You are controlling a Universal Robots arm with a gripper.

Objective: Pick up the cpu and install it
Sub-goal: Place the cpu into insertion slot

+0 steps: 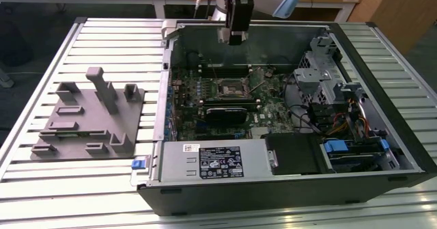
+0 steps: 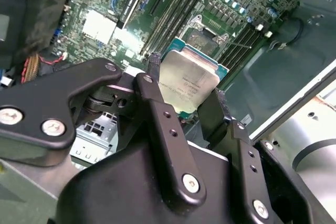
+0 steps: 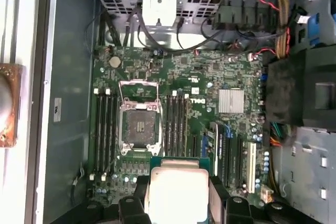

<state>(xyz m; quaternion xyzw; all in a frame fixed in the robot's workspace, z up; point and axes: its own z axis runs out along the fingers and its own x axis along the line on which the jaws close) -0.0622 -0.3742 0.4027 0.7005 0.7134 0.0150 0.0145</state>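
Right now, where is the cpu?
In both wrist views the cpu is clamped in the gripper, held above the green motherboard, beside but not in its open, empty socket.

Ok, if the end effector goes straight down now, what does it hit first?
Probably the motherboard, the cpu in the end effector touching first. In the first wrist view the cpu looks offset from the socket, nearer the memory slots; depth is unclear.

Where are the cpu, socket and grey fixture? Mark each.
cpu (image 2: 189, 80), second wrist view, centre of metal top.
socket (image 3: 139, 125), first wrist view, its open centre.
grey fixture (image 1: 85, 120), exterior view, flat base.
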